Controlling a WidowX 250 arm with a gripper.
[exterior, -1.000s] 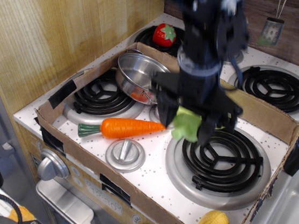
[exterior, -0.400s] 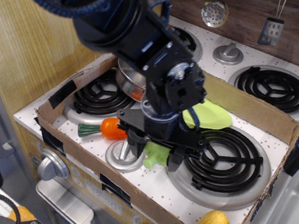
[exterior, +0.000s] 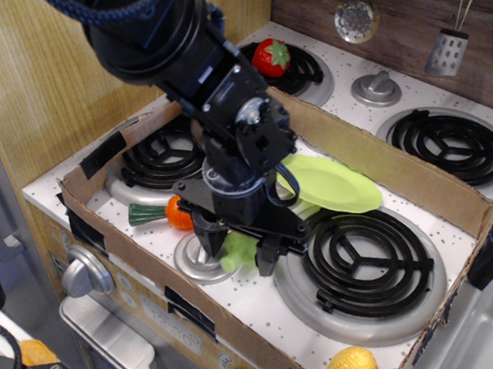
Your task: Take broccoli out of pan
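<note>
Light-green broccoli (exterior: 237, 251) sat pinched between the fingers of the claw (exterior: 239, 253), low over the tabletop (exterior: 259, 306) beside the knob (exterior: 195, 259). The pan was hidden behind the arm; carrot (exterior: 168, 214) just left.

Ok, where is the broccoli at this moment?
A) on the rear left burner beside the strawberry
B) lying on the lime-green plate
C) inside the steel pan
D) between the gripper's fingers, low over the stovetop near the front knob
D: the broccoli sits between the fingers of the gripper, just right of the front knob.
</note>
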